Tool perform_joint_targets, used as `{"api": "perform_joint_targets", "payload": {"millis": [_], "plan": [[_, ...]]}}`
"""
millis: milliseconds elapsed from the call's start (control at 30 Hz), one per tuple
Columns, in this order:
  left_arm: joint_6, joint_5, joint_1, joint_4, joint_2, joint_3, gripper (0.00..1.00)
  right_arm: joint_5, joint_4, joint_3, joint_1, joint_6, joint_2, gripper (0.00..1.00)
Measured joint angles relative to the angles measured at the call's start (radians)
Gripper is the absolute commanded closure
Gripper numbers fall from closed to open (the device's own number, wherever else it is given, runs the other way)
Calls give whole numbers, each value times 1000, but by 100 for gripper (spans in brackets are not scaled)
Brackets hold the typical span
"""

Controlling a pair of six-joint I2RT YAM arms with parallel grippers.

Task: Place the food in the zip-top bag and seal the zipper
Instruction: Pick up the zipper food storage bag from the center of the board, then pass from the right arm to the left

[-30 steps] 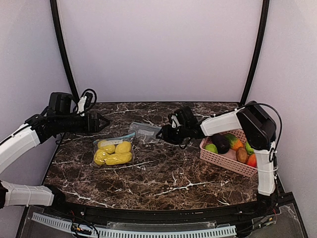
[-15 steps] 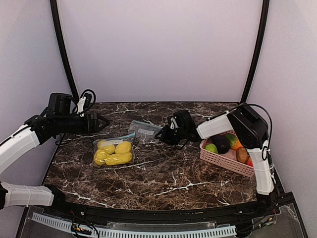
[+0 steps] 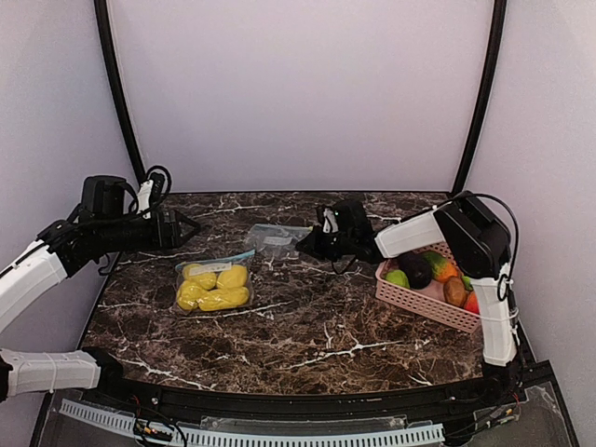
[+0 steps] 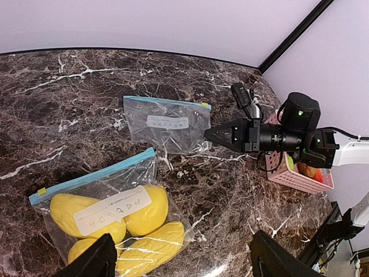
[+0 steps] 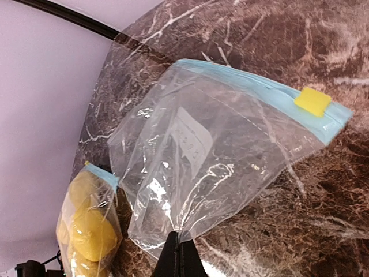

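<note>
An empty zip-top bag with a blue zipper lies at the back middle of the table. My right gripper is shut on its bottom edge. In the right wrist view the closed jaws pinch the clear plastic, and the bag fans out above them, with a yellow slider at the zipper's end. A second bag, holding yellow food, lies left of centre. My left gripper hovers open above the table's left side, apart from both bags, with nothing between its fingers.
A pink slatted basket stands at the right edge and holds green, purple, orange, brown and red toy food. Black frame posts rise at both back corners. Dark marble table surface lies in front of the bags.
My right gripper has closed onto the empty bag's edge and shifted slightly toward the back, tugging the bag. The left arm has drawn back a little to the left, still open.
</note>
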State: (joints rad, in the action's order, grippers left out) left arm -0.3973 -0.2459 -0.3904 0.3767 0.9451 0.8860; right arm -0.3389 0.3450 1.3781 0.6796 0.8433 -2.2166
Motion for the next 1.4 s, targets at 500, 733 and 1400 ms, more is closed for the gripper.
{"api": "perform_joint_targets", "payload": {"millis": [500, 733, 1400], "plan": [[55, -109, 0, 15, 13, 32, 20, -143, -336, -54, -58, -615, 544, 100], [79, -283, -15, -28, 95, 64, 21, -308, -666, -66, -58, -787, 692, 100], [-80, -665, -243, -397, 325, 150, 31, -854, -1102, 68, 125, -996, 745, 100]]}}
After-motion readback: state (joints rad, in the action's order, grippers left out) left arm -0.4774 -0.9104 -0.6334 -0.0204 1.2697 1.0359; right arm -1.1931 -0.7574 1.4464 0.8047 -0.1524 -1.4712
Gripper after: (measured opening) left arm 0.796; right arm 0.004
